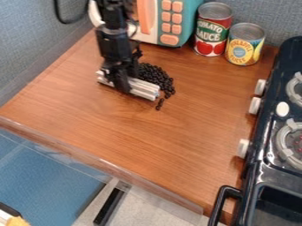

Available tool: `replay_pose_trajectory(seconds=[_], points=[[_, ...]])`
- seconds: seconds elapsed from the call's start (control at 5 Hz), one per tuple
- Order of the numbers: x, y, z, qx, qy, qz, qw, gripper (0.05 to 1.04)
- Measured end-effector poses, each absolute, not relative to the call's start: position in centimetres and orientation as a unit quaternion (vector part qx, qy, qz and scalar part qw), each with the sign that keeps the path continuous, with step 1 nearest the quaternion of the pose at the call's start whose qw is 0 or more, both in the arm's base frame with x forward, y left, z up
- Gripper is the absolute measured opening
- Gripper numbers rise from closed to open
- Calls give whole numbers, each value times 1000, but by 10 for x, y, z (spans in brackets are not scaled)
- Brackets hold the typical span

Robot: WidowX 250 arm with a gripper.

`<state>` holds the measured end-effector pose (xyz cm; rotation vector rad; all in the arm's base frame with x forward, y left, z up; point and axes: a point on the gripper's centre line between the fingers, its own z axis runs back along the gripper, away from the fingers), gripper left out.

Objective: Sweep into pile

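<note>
Wooden counter [135, 137], end effector [122, 84] clamped on silvery bar [144, 89]

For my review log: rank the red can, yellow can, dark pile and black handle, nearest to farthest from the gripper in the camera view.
1. Dark pile, beside the gripper
2. Red can, at back
3. Yellow can, back right
4. Black handle, front right
</note>
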<state>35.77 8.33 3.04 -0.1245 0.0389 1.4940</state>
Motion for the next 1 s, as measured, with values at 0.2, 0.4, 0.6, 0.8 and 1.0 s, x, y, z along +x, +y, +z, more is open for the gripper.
replay_pose_trajectory(seconds=[0.2,0.4,0.6,0.8,1.0], points=[[346,88,58,-88,10,673,734,378],[330,85,75,-105,8,659,745,378],[310,72,73,-86,-3,644,760,378],[301,55,60,-58,-13,640,766,378],[294,41,46,-37,-25,653,756,378]])
